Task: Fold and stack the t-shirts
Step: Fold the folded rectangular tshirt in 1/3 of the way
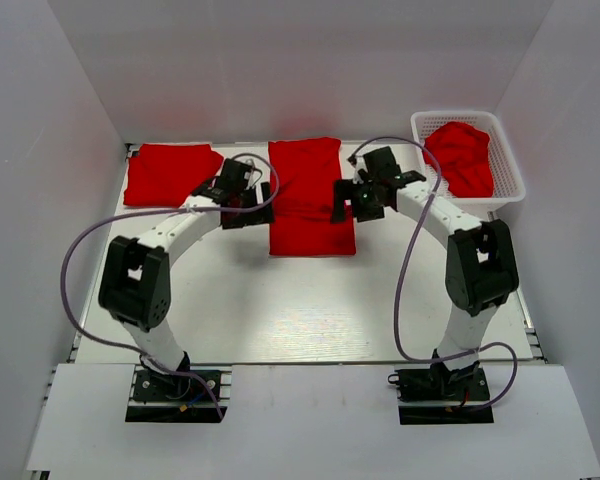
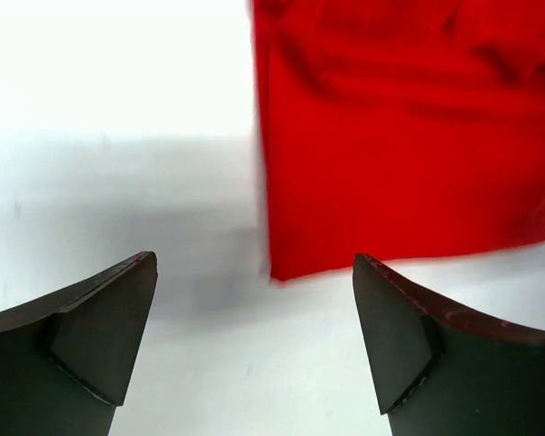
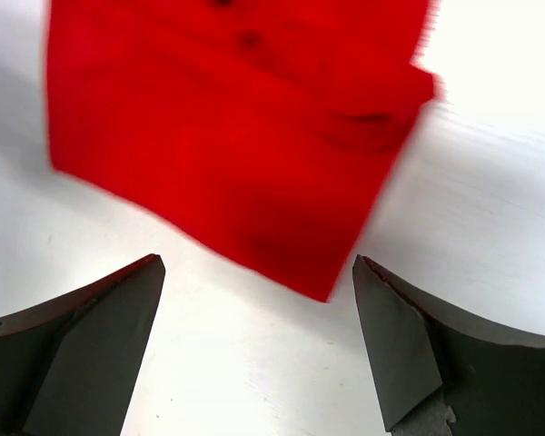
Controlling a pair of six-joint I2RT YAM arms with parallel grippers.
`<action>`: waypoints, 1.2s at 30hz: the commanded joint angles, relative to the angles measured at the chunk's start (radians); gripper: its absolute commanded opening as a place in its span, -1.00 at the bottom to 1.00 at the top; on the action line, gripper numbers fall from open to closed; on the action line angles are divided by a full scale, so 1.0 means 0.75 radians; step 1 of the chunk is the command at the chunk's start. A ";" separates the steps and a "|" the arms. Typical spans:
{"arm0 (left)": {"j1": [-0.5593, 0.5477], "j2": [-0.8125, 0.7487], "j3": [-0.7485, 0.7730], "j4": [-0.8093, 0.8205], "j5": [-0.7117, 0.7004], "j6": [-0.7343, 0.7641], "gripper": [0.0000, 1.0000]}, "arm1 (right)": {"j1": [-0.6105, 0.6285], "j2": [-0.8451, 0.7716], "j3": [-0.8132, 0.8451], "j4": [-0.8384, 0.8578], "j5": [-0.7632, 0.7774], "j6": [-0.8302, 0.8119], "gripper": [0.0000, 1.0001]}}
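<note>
A red t-shirt (image 1: 310, 196) lies folded into a long strip at the table's middle back. It also shows in the left wrist view (image 2: 400, 136) and the right wrist view (image 3: 236, 145). A second red t-shirt (image 1: 170, 174) lies folded at the back left. A third red t-shirt (image 1: 462, 157) lies crumpled in the white basket (image 1: 510, 165). My left gripper (image 1: 250, 207) is open and empty beside the strip's left edge (image 2: 254, 272). My right gripper (image 1: 352, 205) is open and empty beside its right edge (image 3: 254, 272).
White walls close in the table on the left, back and right. The basket stands at the back right corner. Purple cables loop from both arms over the table (image 1: 280, 310).
</note>
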 commanded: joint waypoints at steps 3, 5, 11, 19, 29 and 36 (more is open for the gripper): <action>0.004 -0.248 -0.241 -0.046 0.001 -0.072 0.98 | 0.121 -0.013 -0.020 0.105 -0.075 -0.128 0.80; 0.004 -0.291 -0.325 -0.030 0.013 -0.072 0.98 | 0.142 0.056 0.010 0.077 -0.107 -0.144 0.80; 0.004 -0.465 -0.487 -0.025 0.026 -0.098 0.98 | 0.175 0.189 0.147 0.121 -0.104 -0.152 0.80; 0.004 -0.528 -0.526 -0.062 -0.038 -0.111 0.98 | 0.183 0.351 0.272 0.146 -0.059 -0.160 0.80; 0.004 -0.541 -0.526 -0.087 -0.038 -0.123 0.98 | 0.175 0.453 0.337 0.449 0.195 -0.140 0.80; 0.004 -0.553 -0.514 -0.087 -0.038 -0.135 0.98 | 0.173 0.569 0.558 0.580 0.411 -0.126 0.80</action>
